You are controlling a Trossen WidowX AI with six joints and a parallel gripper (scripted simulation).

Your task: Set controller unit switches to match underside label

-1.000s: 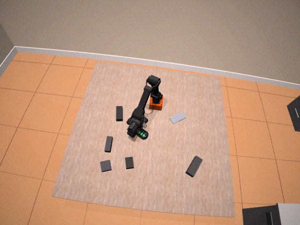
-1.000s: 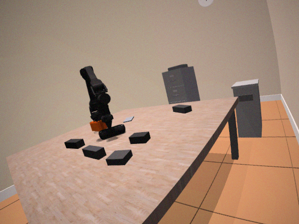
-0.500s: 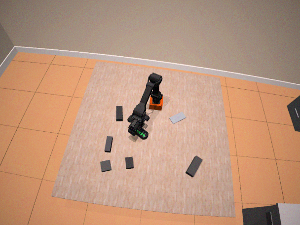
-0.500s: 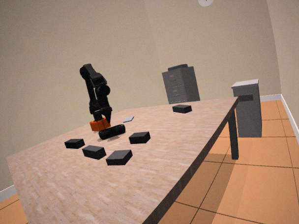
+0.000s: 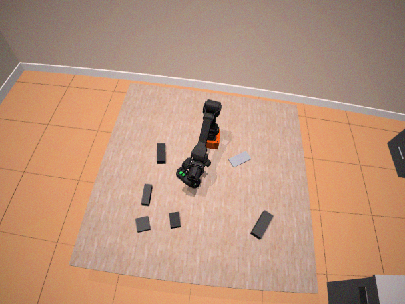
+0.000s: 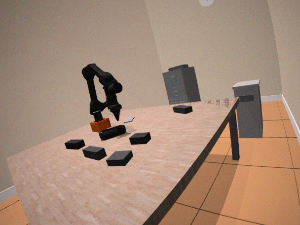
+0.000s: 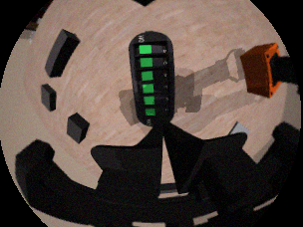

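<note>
The dark controller unit (image 5: 180,175) (image 6: 112,132) (image 7: 169,82) lies on its base on the bench, switches up, with its label hidden. In the wrist view all six rockers show in a row, each with a green end on the left and a dark end on the right; I cannot tell surely which ends are pressed down. My gripper (image 6: 117,120) (image 7: 161,123) is shut and empty. Its tips point down a little above the unit, close to one end in the wrist view, and do not touch it in the exterior view. In the top view the arm covers part of the unit.
Dark modules (image 5: 160,153) (image 5: 146,195) (image 5: 174,220) lie around the unit, with another squarish module (image 5: 142,224) near them. A longer block (image 5: 262,225) lies far off. A thin pale plate (image 5: 240,159) (image 6: 129,120) lies beyond the orange arm base (image 5: 213,144) (image 6: 100,125) (image 7: 258,70).
</note>
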